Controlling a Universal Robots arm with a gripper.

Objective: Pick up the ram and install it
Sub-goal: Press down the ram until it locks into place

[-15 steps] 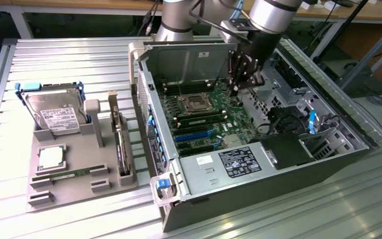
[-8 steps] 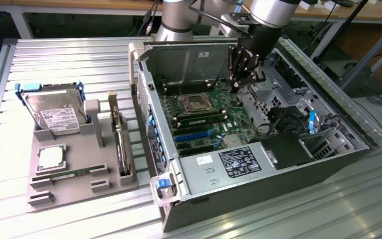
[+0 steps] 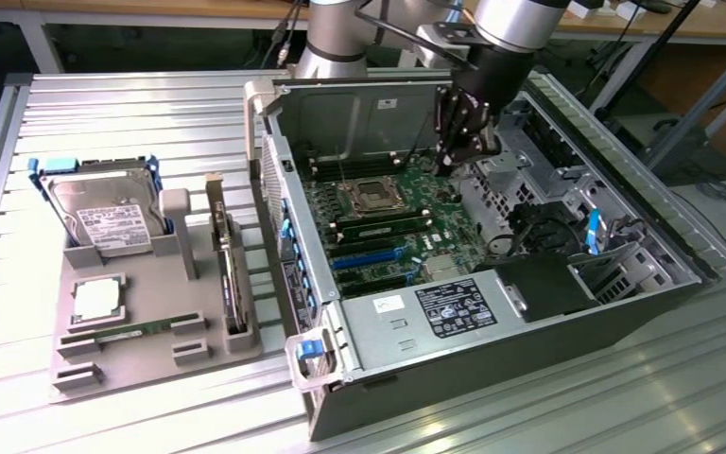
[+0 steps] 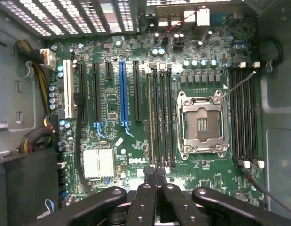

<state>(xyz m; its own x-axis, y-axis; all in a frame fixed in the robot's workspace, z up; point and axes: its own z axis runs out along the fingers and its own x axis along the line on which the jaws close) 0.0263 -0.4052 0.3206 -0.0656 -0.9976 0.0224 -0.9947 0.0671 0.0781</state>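
Gripper [image 4: 156, 181]: closed, empty, over the board [image 4: 136, 117].
Ram [image 4: 149, 117]: one stick in a slot beside the socket [image 4: 202, 123].
Left: second ram [image 3: 136, 330] on the tray [image 3: 199, 355].

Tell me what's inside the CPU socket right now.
The socket holds no processor: its bare contact field shows inside the metal frame. The shut gripper hangs near the slots beside it, covering the board's edge below.
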